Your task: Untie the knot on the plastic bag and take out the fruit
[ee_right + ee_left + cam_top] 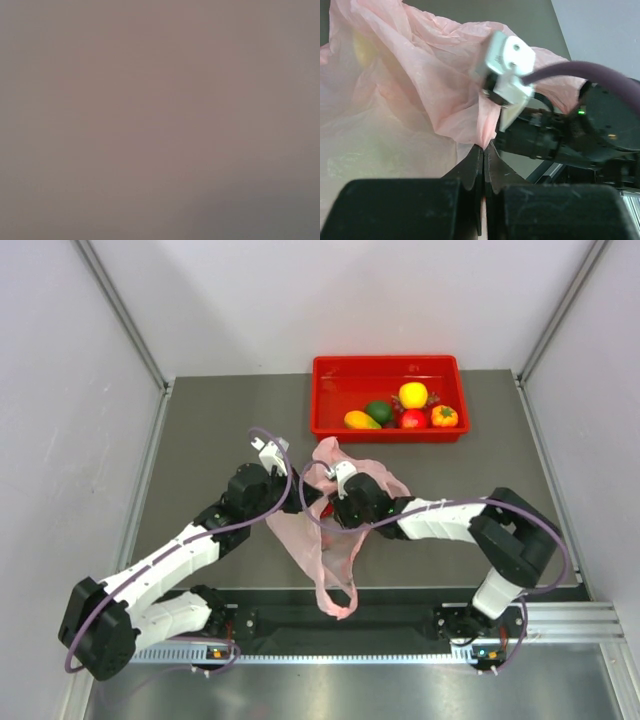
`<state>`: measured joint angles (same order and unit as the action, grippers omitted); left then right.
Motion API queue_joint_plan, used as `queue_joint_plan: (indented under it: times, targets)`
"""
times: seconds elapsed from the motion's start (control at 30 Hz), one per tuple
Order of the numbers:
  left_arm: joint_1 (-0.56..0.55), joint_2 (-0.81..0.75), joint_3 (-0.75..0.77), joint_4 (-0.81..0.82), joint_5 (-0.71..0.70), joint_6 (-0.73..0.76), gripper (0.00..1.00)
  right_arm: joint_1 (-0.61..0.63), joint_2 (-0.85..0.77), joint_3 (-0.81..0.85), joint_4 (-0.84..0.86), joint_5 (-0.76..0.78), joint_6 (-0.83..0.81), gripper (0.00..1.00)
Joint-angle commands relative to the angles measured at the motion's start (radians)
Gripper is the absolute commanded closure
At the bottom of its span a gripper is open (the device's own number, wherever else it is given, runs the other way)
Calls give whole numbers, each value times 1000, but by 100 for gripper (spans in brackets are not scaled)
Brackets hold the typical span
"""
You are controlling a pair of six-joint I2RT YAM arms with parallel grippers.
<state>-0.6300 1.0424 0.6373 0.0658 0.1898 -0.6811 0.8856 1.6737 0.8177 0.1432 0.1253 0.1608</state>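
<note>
A: The plastic bag (300,535)?
B: Thin, crinkly, translucent pink film.
A: And the crate (317,400) at upper centre?
B: Smooth, glossy red plastic, like its fruit (413,395). The surface (200,450) is matt dark grey.

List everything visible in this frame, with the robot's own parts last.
red plastic tray: one, red, far centre of table
toy fruits: five, in tray; yellow round, dark green round, yellow-orange oval, red round, orange-red
translucent pink plastic bag: one, pink, table centre between arms
dark grey table: one
left pincer: black, shut on bag
right arm: white and black, pincer buried in bag, opening unseen
</note>
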Motion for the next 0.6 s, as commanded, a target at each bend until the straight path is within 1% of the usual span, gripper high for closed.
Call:
queue_joint_plan:
  times: [0.0,0.07,0.1,0.13,0.17,0.2,0.23,0.27,0.33,0.37,0.43,0.47,0.57]
  targets:
    - [-2,-21,-1,54,-4,3,100,-5,-162,-26,-27,-120,5,100]
    - [-2,-21,1,51,-9,8,100,-7,-231,-48,-88,-193,9,100]
    - [0,-24,1,51,-10,9,100,-7,-303,-52,-112,-258,11,100]
    - [-2,-22,2,51,-12,8,100,-7,-340,-54,-178,-300,8,100]
    - [-2,-21,4,51,-15,8,100,-5,-376,-54,-206,-335,9,100]
    - [-2,-18,5,51,-13,8,100,-7,-449,-52,-240,-416,8,100]
    - [-2,-18,7,51,-15,6,100,-7,-481,-42,-301,-465,5,100]
    - [0,-13,9,54,-13,5,100,-7,-540,-31,-336,-558,-4,100]
    - [-2,-10,12,58,-15,3,100,-7,-592,3,-429,-639,-20,100]
    - [-2,-4,15,60,-12,3,100,-7,-641,17,-453,-708,-27,100]
    - [-2,5,21,62,-7,3,100,-10,-689,61,-499,-730,-47,100]
    - [-2,10,22,62,-7,5,100,-11,-738,76,-520,-736,-58,100]
    - [-2,18,27,63,-4,2,100,-57,-817,138,-519,-715,-93,100]
